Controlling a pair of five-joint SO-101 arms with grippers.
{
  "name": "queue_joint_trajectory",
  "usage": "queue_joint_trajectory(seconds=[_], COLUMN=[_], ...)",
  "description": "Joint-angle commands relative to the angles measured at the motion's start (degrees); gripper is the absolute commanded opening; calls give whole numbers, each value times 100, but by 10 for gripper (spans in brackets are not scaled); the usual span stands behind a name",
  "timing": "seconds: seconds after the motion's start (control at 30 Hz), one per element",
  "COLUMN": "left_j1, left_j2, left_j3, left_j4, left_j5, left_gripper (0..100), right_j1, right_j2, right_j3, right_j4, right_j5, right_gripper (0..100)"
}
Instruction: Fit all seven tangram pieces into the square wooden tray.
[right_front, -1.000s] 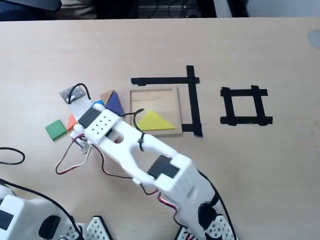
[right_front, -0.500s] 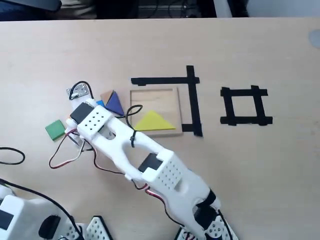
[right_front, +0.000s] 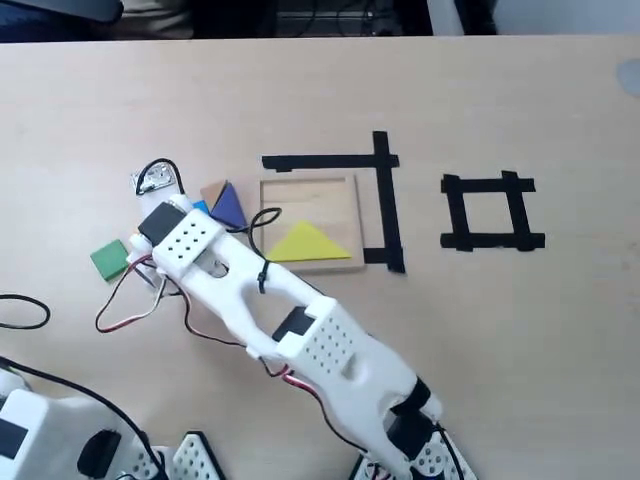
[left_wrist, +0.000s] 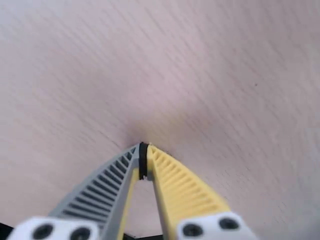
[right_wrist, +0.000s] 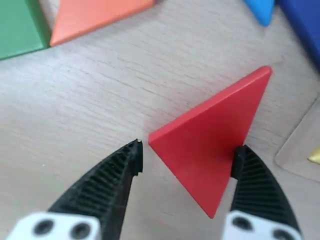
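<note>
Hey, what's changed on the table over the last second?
The right arm shifted slightly leftward in the high view; its open claw straddles the red triangle. Nothing was gripped or released. The green square, yellow triangle and tray stayed put.

The right arm (right_front: 330, 350) is white plastic with dotted hole-grids and black servo blocks; red and black cables loop out on its side away from the wooden tray (right_front: 310, 200). The right gripper (right_wrist: 187, 152) has black ribbed fingers, the left gripper (left_wrist: 144, 162) one grey, one yellow.
</note>
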Motion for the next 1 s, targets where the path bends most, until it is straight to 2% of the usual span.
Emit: queue_joint_trajectory(seconds=[0.0,0.17,0.33,0.57,0.97], left_j1=[-136,-145,-145,-136,-136], left_j2=[62,62,62,62,62], left_j3=[251,251,251,251,251], left_j4=[-141,-141,-141,-141,-141], left_j5=[-53,-53,-53,-53,-53], left_gripper=[30,30,30,30,30], right_j1=[229,316,185,193,202], right_j2=[154,549,1051,1499,1481], right_j3=[-286,-813,-1675,-2721,-3108], right_j4=[290,809,1178,1363,1442], right_j5=[-255,-211,598,1152,1231], right_gripper=[279,279,262,7,11])
